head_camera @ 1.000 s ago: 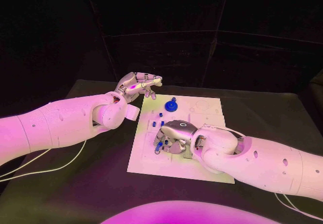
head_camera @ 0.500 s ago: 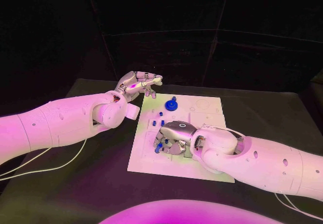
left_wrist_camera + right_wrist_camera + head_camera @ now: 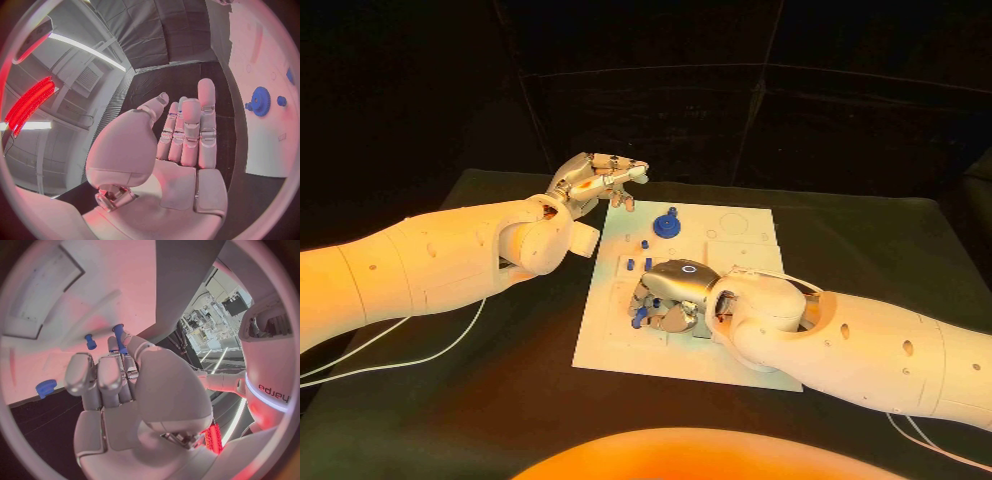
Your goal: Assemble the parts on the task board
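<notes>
Black table [image 3: 473,400] bears the task board [image 3: 733,225]; right hand [image 3: 119,375] pinches a blue peg [image 3: 119,337], left hand [image 3: 596,180] empty, fingers apart.

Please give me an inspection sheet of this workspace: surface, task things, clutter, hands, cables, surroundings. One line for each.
Surface: black table, with the white task board lying in its middle.
Job's things: a blue gear with small blue pegs beside it on the board; one blue peg is at the right hand.
Clutter: nothing seen.
Hands: left hand raised off the board's far left corner, holding nothing, fingers close together; right hand low over the board, its fingers around the blue peg.
Cables: pale cables on the table under the left arm.
Surroundings: dark backdrop behind the table.
</notes>
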Robot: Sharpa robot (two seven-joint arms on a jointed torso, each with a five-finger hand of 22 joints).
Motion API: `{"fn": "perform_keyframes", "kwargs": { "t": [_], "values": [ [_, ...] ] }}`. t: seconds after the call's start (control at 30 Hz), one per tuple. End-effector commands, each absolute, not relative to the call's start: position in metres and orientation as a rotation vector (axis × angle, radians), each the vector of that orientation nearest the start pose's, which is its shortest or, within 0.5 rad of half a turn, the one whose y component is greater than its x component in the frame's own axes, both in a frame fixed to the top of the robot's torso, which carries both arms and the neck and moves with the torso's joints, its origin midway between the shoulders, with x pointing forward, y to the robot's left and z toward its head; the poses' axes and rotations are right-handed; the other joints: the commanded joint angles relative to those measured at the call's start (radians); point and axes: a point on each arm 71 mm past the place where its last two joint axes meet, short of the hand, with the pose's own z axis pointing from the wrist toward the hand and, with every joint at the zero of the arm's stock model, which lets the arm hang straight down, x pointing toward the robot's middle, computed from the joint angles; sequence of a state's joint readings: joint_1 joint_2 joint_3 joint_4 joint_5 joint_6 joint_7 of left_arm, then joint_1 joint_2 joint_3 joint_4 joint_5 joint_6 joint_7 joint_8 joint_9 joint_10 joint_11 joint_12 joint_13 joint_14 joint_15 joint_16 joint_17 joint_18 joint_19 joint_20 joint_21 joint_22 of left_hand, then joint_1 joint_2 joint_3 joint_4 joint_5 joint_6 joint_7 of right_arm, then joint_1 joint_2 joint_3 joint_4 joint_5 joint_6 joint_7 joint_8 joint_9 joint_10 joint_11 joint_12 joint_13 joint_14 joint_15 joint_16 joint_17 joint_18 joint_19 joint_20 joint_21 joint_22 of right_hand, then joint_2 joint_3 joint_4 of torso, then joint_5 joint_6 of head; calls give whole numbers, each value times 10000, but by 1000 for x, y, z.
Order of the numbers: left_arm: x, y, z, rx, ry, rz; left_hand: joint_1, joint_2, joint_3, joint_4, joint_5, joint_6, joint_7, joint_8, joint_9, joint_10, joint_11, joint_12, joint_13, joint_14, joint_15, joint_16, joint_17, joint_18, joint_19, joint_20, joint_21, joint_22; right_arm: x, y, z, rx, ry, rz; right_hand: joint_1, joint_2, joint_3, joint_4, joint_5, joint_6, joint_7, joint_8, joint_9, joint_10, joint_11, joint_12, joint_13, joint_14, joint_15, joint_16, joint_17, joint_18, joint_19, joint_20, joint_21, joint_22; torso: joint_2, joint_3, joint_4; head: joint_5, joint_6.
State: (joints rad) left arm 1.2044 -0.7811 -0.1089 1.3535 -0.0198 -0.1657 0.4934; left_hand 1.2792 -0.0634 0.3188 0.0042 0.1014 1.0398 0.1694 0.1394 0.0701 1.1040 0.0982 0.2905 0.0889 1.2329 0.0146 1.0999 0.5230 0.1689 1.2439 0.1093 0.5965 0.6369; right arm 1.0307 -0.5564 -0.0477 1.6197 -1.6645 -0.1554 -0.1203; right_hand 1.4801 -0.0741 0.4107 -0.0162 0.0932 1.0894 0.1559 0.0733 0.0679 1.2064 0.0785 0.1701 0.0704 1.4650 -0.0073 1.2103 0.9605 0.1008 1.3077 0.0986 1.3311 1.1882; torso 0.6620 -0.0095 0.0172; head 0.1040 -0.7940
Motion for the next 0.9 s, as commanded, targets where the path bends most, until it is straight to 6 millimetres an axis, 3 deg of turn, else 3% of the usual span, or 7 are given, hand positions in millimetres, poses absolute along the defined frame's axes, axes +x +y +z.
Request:
{"fn": "perform_keyframes", "kwargs": {
  "t": [0.03,0.37,0.6,0.9],
  "values": [
    [509,221,-202,-10301,14191,-16137,68,0,-59,-25,21,-74,-7,46,4,-74,-29,56,11,-59,-18,-33,-12,133,-23,29,-61,-11,393,-26,-245,-5817,17873,9034,-227,-29,58,45,3,-222,100,-96,-32,-143,71,-118,-30,107,76,66,46,-98,-41,66,0,-3,6,-1,-9,3,-3],
    [510,221,-202,-10301,14206,-16146,68,0,-59,-25,21,-74,-7,46,4,-74,-29,56,11,-59,-18,-33,-12,133,-23,29,-61,-11,389,-24,-250,-6100,17932,8639,-527,-211,91,100,17,-597,218,-90,-24,-578,228,-360,-52,48,206,41,-42,-37,-260,185,-176,-258,2,0,2,-16,-11],
    [510,221,-202,-10302,14213,-16149,88,24,-82,-22,16,-89,0,55,3,-98,-23,77,15,-73,-15,-30,-38,133,-21,31,-78,-24,385,-20,-248,-6019,17604,9081,-554,-218,103,101,60,-579,211,-62,-10,-574,225,-343,-42,56,213,75,3,-41,-244,199,-160,-230,4,4,-4,-22,-3],
    [510,221,-202,-10303,14214,-16146,88,24,-82,-22,16,-89,0,55,3,-98,-23,77,15,-73,-15,-30,-38,133,-21,31,-78,-24,385,-20,-245,-5677,17308,9403,-955,-531,-128,234,106,-1008,287,-118,-35,-1163,369,-534,-68,-14,332,2,-163,5,-406,310,-313,-439,4,-2,-8,-20,3]
  ]
}}
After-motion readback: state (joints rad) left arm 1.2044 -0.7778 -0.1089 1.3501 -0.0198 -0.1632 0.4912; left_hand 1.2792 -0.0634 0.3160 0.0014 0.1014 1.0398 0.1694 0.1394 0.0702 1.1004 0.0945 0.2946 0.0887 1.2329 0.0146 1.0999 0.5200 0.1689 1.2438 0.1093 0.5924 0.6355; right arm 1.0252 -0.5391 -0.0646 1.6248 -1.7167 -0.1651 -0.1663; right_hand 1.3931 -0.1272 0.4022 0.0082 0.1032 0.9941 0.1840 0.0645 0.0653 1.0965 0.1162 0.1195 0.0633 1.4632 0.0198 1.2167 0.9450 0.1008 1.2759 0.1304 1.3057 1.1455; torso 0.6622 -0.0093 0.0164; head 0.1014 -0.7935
